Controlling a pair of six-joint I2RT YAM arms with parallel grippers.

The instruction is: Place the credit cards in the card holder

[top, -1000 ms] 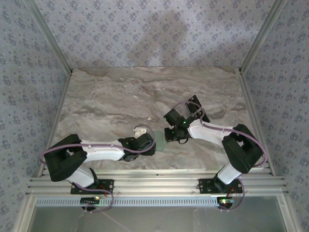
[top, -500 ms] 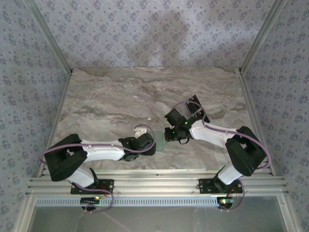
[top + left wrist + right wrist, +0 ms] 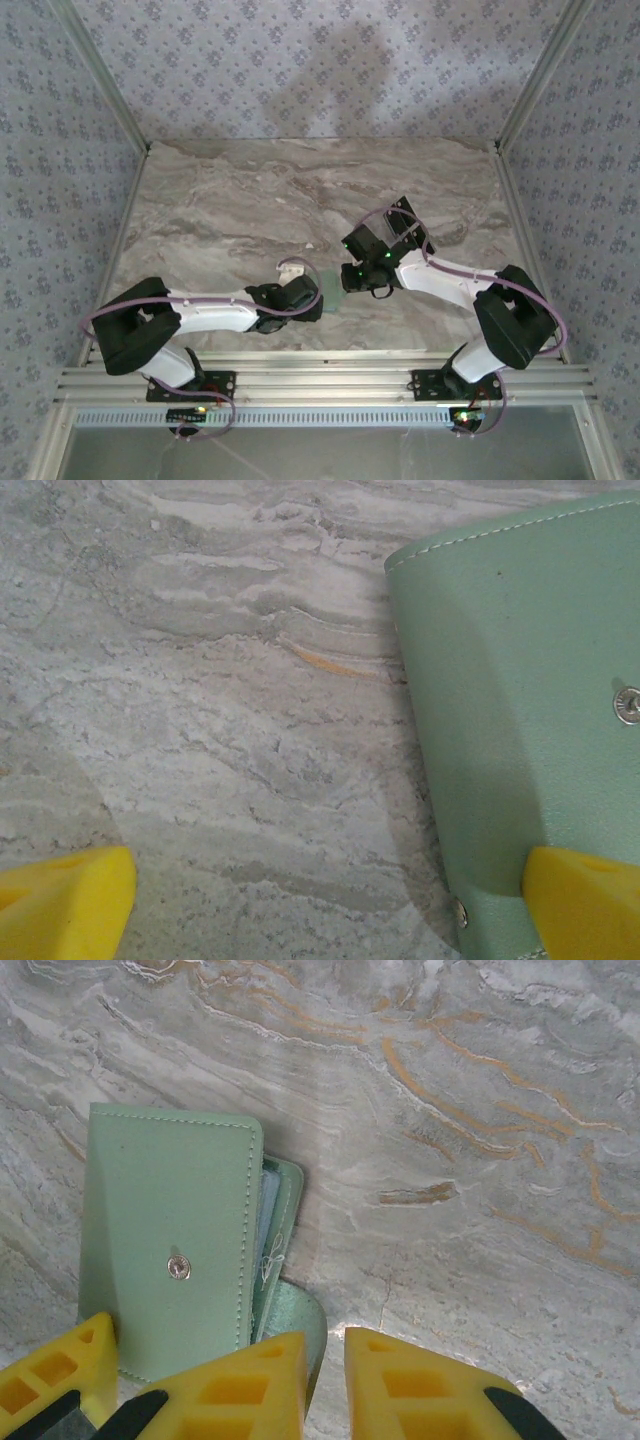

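A grey marble-patterned desk [image 3: 230, 200] with pale and rust-coloured veins sits inside a booth of blue-grey floral wallpaper [image 3: 320, 60], with aluminium rails [image 3: 320, 385] along its near edge. Two white-and-black arms reach in from the near corners and meet closer to the near edge than the far one, about midway between the left and right edges. The card holder [image 3: 170, 1250] lies flat on the desk there, between the two pincers. The left pincer [image 3: 320, 910] is released, its yellow fingers spread wide; one finger [image 3: 585, 905] touches the holder's edge and the other is well apart over bare desk. The right pincer [image 3: 325, 1380] hovers just beside the holder's open side, its yellow fingers drawn almost together with a slim strip of desk between them; whether it pinches anything I cannot tell. The holder is a pale sage-green rectangle with white stitching, a small metal stud [image 3: 179, 1267] on its face and a rounded tab [image 3: 295, 1335] poking out by the right pincer.
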